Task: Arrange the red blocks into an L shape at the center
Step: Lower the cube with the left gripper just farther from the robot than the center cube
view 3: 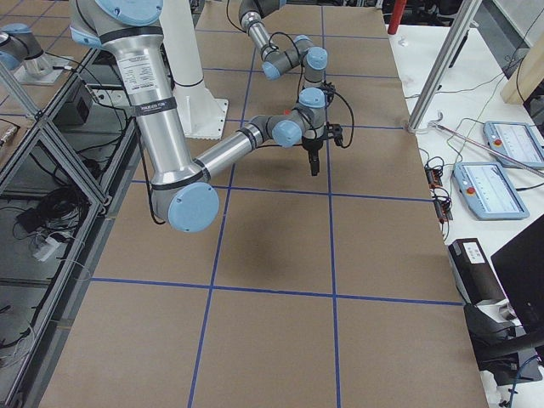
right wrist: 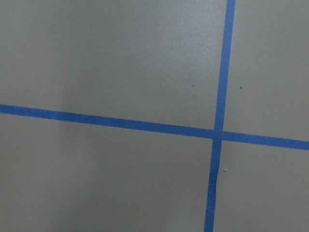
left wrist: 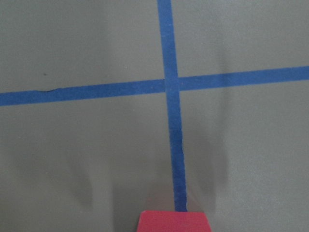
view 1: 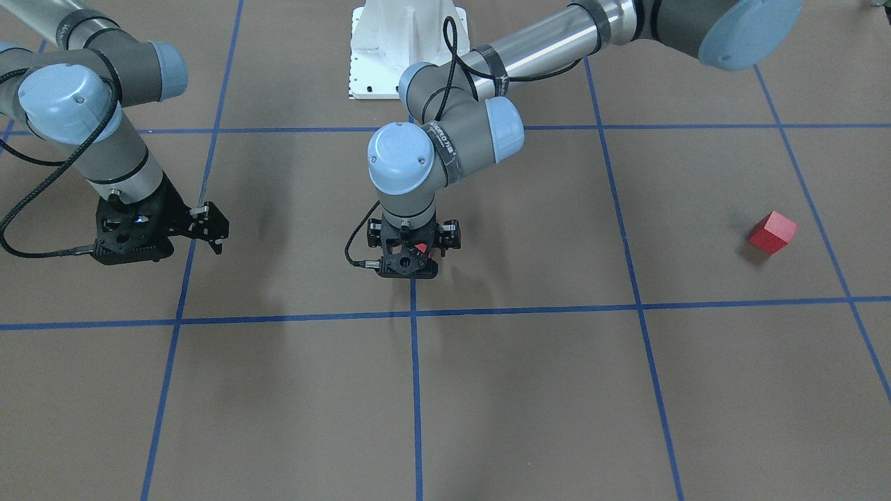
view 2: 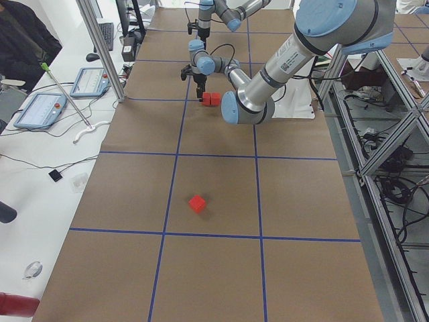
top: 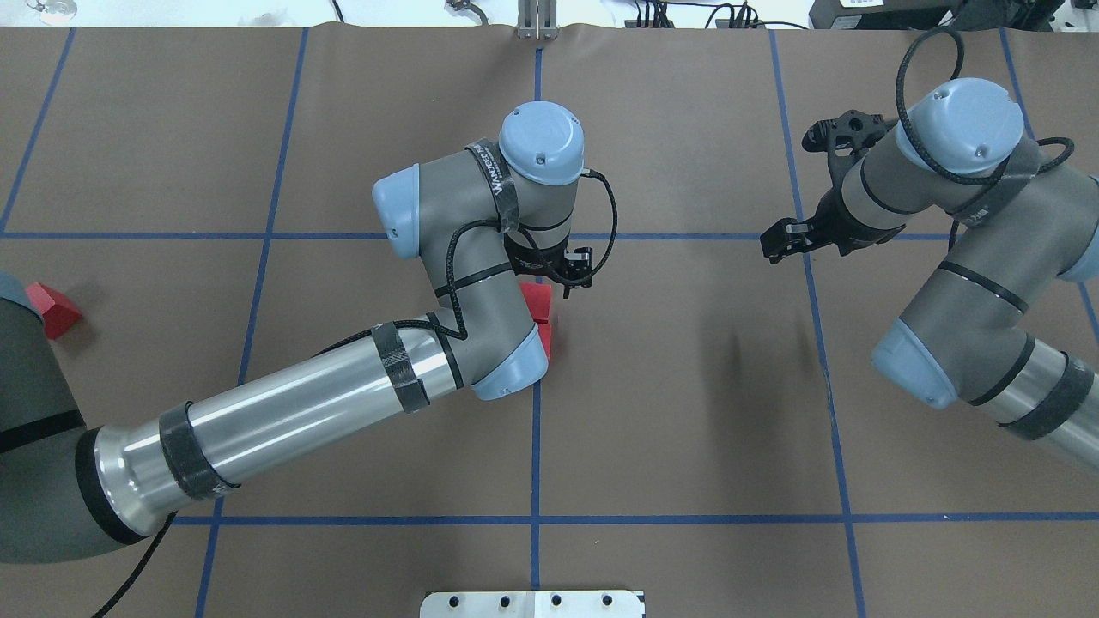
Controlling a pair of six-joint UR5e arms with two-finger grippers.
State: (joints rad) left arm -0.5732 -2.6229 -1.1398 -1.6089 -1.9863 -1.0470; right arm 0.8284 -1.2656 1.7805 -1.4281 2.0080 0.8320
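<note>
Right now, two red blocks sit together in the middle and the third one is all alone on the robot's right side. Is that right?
Not quite. The lone red block is on the robot's left side, not its right: the overhead view shows it at the left edge, where the left arm comes in. The other two red blocks do sit together in the middle.

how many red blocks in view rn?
3. Two red blocks sit side by side at the center, partly hidden under the left arm; the third block lies alone, far to the robot's left.
</note>
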